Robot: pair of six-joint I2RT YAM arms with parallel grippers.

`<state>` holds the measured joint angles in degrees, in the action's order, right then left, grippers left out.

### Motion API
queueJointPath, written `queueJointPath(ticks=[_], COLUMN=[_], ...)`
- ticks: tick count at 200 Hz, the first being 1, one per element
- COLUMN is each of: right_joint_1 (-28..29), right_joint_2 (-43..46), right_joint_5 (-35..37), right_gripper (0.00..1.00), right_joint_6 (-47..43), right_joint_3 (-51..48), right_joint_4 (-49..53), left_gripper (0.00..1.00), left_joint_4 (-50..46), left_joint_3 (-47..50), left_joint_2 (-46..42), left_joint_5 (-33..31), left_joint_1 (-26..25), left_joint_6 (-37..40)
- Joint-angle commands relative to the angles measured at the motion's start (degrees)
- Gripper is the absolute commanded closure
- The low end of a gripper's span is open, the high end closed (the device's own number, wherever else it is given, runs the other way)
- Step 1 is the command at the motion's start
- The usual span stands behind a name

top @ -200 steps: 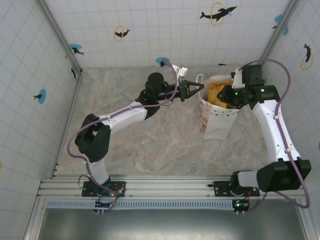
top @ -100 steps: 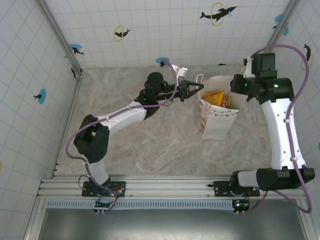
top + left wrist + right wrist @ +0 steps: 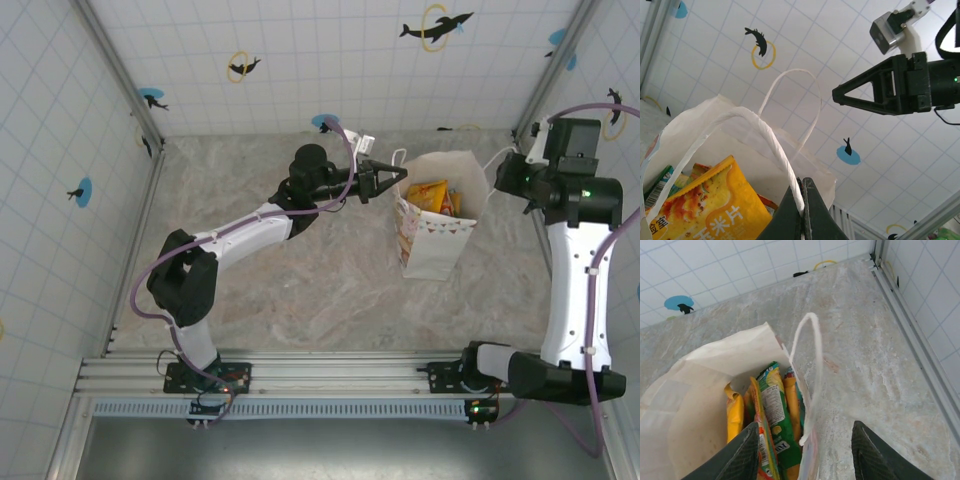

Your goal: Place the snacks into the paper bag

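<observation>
The white paper bag stands upright right of the table's centre, mouth open. My left gripper is shut on its near cord handle, holding that side up; the jaws pinch the cord. Several snacks stand inside: a yellow packet, a green one and orange ones. My right gripper hangs open and empty above the bag's right edge, its fingers well apart either side of the far handle. From above it sits just right of the bag.
Tiled walls with dolphin stickers close in the marble table on three sides. A metal corner post runs along the right edge, close to the bag. Bare table lies left of and in front of the bag.
My right arm has risen and drawn back to the right, off the bag's mouth, so the packets inside now show. The left gripper has kept its hold on the handle.
</observation>
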<state>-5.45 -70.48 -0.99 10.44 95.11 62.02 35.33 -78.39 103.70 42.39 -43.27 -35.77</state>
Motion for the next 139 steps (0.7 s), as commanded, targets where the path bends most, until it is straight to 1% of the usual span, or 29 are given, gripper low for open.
queueJointPath(ticks=[1,33,47,54,70,81,115,139], right_joint_1=[-1.95,-3.5,-4.19,-4.38,-4.39,-4.35,-2.37,1.63], right_joint_2=[-1.38,-3.0,-3.17,-3.17,-2.94,-2.29,0.52,1.52], right_joint_5=[-3.43,-8.57,-11.81,-13.16,-15.44,-16.09,-16.38,-15.17], right_gripper=[0.49,0.51,0.56,0.62,0.88,1.0,1.0,1.0], right_joint_6=[-1.38,-2.0,-1.93,-1.76,-1.24,-0.74,1.33,2.84], right_joint_3=[-2.45,-4.55,-6.06,-6.77,-7.81,-8.46,-9.85,-9.94], right_joint_4=[-3.56,-8.8,-11.94,-13.47,-15.99,-17.61,-21.16,-22.47], left_gripper=[1.0,1.0,1.0,1.0,1.0,1.0,1.0,1.0], left_joint_4=[2.82,1.86,1.46,1.12,-0.37,-3.1,-9.22,-14.47], left_joint_3=[-1.13,-1.07,-1.15,-1.35,-1.97,-2.7,-2.82,-2.58], left_joint_2=[-4.09,-4.38,-4.38,-4.38,-4.55,-4.96,-7.4,-9.91], left_joint_5=[-0.16,-0.46,-0.63,-0.89,-1.7,-2.93,-5.46,-7.63], left_joint_1=[-0.28,-0.31,-0.3,-0.33,-0.33,-0.33,0.02,1.01], left_joint_6=[1.96,2.94,3.33,3.59,4.62,6.09,9.88,11.92])
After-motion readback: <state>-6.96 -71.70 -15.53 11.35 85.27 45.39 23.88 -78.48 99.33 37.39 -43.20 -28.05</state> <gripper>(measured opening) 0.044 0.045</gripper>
